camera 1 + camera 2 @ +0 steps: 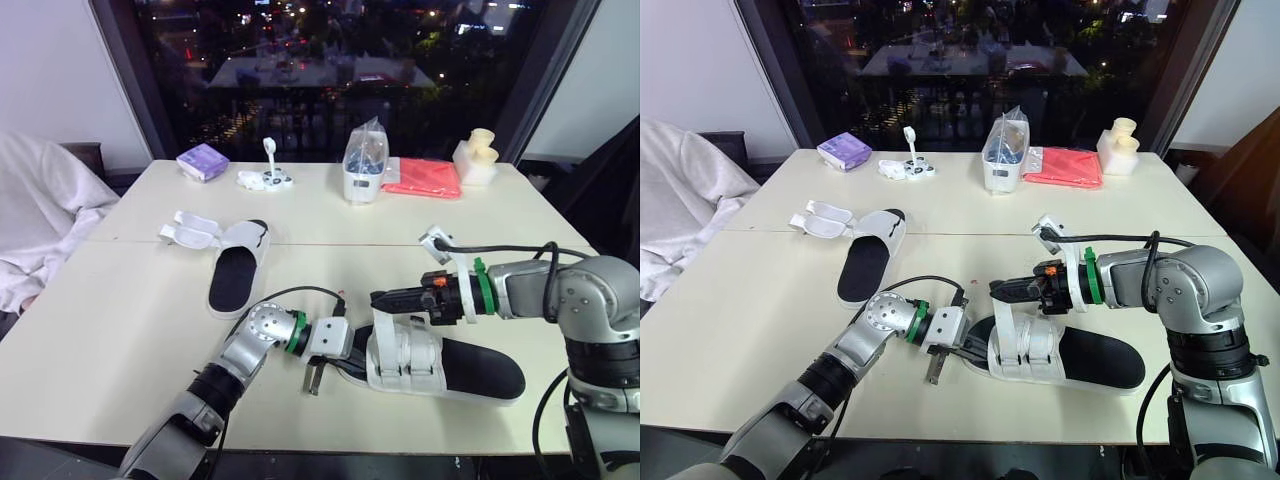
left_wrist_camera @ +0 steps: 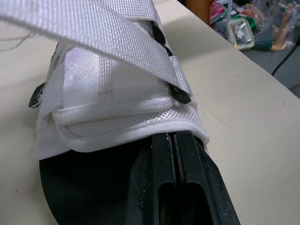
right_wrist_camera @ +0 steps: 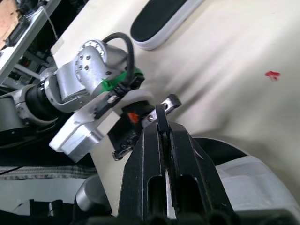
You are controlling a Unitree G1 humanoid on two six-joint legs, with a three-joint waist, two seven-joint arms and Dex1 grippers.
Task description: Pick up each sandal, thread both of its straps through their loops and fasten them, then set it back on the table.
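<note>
Cream table (image 1: 120, 340) before me: my right claw (image 1: 378, 299) pinches a white strap (image 2: 84, 26) lifted off the sandal (image 1: 470, 368) lying right of the open sandal (image 1: 235, 275), my left claw (image 2: 174, 138) closed against its upper.

So the right gripper (image 3: 164, 112) has its two black fingers pinched tight on a strap (image 3: 171, 101), with the dark tip poking out past them, right by the white top of a sandal (image 3: 243, 183). Close beyond that is the left arm's silver wrist (image 3: 86, 70) with a green ring and a black cable. Further off on the table (image 3: 225, 56) there's a second sandal (image 3: 164, 21) and a tiny red speck (image 3: 272, 74).
</note>
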